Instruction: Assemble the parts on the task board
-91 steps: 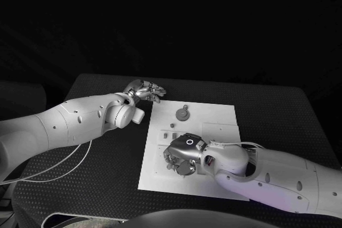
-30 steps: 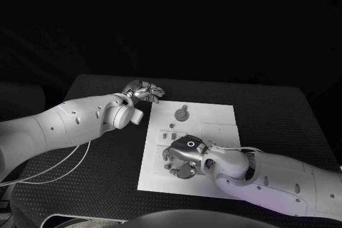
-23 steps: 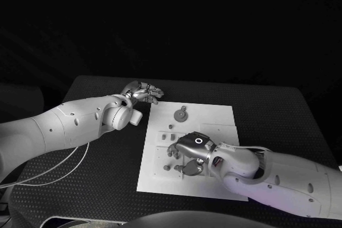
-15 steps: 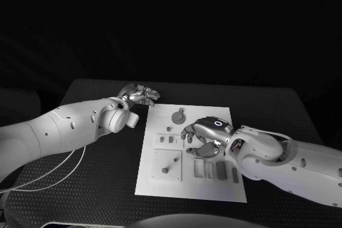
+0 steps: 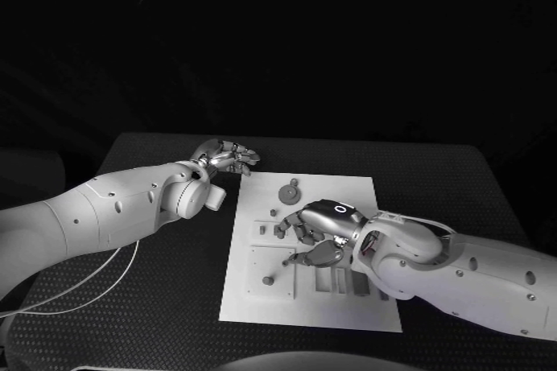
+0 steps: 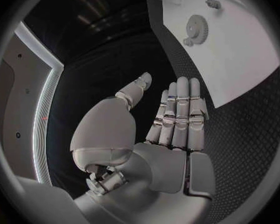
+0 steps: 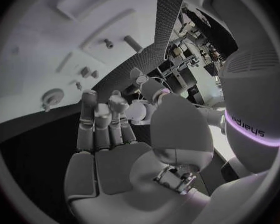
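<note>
Head view showed a black textured surface [image 5: 151,307] in a dark room. On it lay the white rectangular task board [image 5: 261,302] carrying small grey parts [image 5: 288,195]. The right robot hand [image 5: 315,226] hovered over the board, fingers apart and empty; the left robot hand [image 5: 228,155] rested spread beyond its far corner.

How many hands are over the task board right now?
1: the right hand is above the middle of the task board; the left hand is off its far corner.

Matt white task board [image 5: 348,305], rough black table [image 5: 162,307] (textured); metallic fingers [image 6: 177,109]
</note>
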{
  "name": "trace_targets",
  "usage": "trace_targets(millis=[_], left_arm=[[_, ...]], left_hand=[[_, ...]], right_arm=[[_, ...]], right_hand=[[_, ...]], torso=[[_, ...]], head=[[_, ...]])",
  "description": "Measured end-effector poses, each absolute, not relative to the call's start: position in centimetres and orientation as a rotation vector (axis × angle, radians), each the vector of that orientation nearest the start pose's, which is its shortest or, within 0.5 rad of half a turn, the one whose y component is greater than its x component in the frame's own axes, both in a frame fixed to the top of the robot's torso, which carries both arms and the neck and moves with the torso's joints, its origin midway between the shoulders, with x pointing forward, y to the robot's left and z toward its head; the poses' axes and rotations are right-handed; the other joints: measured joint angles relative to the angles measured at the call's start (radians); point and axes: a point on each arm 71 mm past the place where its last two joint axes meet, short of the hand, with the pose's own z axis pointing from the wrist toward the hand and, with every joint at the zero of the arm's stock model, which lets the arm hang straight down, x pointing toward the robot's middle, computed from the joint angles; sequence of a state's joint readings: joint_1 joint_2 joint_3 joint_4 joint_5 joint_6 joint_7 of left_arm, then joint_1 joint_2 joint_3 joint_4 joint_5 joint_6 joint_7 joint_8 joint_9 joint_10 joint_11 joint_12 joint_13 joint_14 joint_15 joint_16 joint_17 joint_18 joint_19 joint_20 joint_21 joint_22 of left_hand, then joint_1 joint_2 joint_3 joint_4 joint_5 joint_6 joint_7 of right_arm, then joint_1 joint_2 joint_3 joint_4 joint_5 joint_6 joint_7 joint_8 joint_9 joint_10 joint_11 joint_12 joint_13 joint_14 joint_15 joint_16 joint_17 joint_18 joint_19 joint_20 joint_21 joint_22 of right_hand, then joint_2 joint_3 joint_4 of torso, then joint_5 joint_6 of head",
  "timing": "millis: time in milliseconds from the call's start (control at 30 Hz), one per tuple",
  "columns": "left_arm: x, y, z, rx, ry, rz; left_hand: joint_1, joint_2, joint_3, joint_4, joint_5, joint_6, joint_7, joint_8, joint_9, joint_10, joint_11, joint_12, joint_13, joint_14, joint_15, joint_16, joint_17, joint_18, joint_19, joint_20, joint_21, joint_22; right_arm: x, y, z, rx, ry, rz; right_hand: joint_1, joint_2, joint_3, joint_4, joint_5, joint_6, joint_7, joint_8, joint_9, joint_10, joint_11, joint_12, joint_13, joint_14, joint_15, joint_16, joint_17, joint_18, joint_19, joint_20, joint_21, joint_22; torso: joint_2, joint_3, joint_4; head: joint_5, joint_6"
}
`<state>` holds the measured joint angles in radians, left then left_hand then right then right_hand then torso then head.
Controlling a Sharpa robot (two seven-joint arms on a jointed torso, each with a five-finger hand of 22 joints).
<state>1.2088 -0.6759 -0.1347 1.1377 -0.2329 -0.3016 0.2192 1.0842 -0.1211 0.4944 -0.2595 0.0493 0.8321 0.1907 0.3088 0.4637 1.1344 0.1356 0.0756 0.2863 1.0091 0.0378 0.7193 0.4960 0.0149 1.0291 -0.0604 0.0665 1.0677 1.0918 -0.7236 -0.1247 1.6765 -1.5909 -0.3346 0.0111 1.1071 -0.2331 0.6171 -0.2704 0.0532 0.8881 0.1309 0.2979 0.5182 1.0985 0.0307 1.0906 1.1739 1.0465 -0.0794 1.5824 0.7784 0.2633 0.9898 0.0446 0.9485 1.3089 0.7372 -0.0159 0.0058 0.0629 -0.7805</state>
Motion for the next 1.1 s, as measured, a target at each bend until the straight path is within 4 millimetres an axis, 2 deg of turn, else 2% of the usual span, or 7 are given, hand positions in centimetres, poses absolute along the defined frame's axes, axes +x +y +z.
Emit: trace_targets(millis=[267,433,667,967,1100], left_arm=[[54.3,23.9,-23.5,-0.988,1.615,-1.129],[54.3,23.7,-23.5,-0.986,1.618,-1.134],[54.2,23.6,-23.5,-0.985,1.619,-1.136],[54.2,23.7,-23.5,-0.986,1.619,-1.136],[54.2,23.7,-23.5,-0.986,1.620,-1.136]], left_hand=[[0.000,0.000,0.000,0.000,0.000,0.000,0.000,0.000,0.000,0.000,0.000,0.000,0.000,0.000,0.000,0.000,0.001,0.000,0.000,0.000,0.000,0.000],[0.000,0.000,0.000,0.000,0.000,0.000,0.000,0.000,0.000,0.000,0.000,0.000,0.000,0.000,0.000,0.000,0.001,0.000,0.000,0.000,0.000,0.000],[0.000,0.000,0.000,0.000,0.000,0.000,0.000,0.000,0.001,0.000,0.000,0.000,0.001,0.000,0.000,0.000,0.001,0.000,0.000,0.000,0.000,0.000],[0.000,0.000,0.000,0.000,0.000,0.000,0.000,0.000,0.001,0.000,0.000,0.000,0.001,0.000,0.000,0.000,0.002,0.000,0.000,0.000,0.000,0.000],[0.000,0.000,0.000,0.000,0.000,0.000,0.000,0.000,0.001,0.000,0.000,0.000,0.001,0.000,0.000,-0.004,0.002,0.000,0.000,0.000,0.000,0.000]], right_arm=[[37.7,-5.8,-26.4,-0.561,1.694,1.047],[37.2,-5.1,-27.5,-0.605,1.701,1.040],[36.4,-4.1,-28.4,-0.649,1.706,1.047],[36.4,-3.9,-29.1,-0.683,1.696,1.028],[36.2,-3.7,-29.3,-0.692,1.693,1.031]], right_hand=[[0.000,0.000,0.004,-0.004,0.000,0.003,-0.003,0.000,0.004,-0.002,0.002,0.050,0.014,-0.001,0.001,0.023,0.011,0.000,0.000,0.000,0.020,0.000],[0.000,0.000,0.004,-0.004,0.000,0.004,-0.004,0.000,0.007,-0.002,0.002,0.056,0.014,-0.002,0.002,0.025,0.013,0.000,0.000,0.000,0.022,0.000],[0.000,0.000,0.007,-0.007,0.000,0.009,-0.009,0.005,0.009,-0.002,0.002,0.067,0.013,-0.002,0.002,0.032,0.014,-0.001,-0.004,-0.004,0.029,0.000],[0.029,0.032,0.017,-0.017,0.000,0.010,-0.010,0.016,0.014,-0.002,0.002,0.082,0.001,-0.002,0.002,0.038,0.014,-0.007,0.000,-0.007,0.041,0.000],[0.034,0.059,0.017,-0.017,0.000,0.010,-0.010,0.022,0.016,-0.002,0.002,0.086,-0.005,-0.002,0.002,0.038,0.014,-0.007,0.000,-0.007,0.042,0.000]], torso=[[0.001,-0.0039,0.0035],[0.001,-0.0064,0.0044],[0.001,-0.0065,0.0034],[0.001,-0.0048,0.0023],[0.000,-0.0046,0.0018]], head=[[0.007,-0.006],[0.011,-0.010],[0.016,-0.014],[0.021,-0.020],[0.023,-0.022]])
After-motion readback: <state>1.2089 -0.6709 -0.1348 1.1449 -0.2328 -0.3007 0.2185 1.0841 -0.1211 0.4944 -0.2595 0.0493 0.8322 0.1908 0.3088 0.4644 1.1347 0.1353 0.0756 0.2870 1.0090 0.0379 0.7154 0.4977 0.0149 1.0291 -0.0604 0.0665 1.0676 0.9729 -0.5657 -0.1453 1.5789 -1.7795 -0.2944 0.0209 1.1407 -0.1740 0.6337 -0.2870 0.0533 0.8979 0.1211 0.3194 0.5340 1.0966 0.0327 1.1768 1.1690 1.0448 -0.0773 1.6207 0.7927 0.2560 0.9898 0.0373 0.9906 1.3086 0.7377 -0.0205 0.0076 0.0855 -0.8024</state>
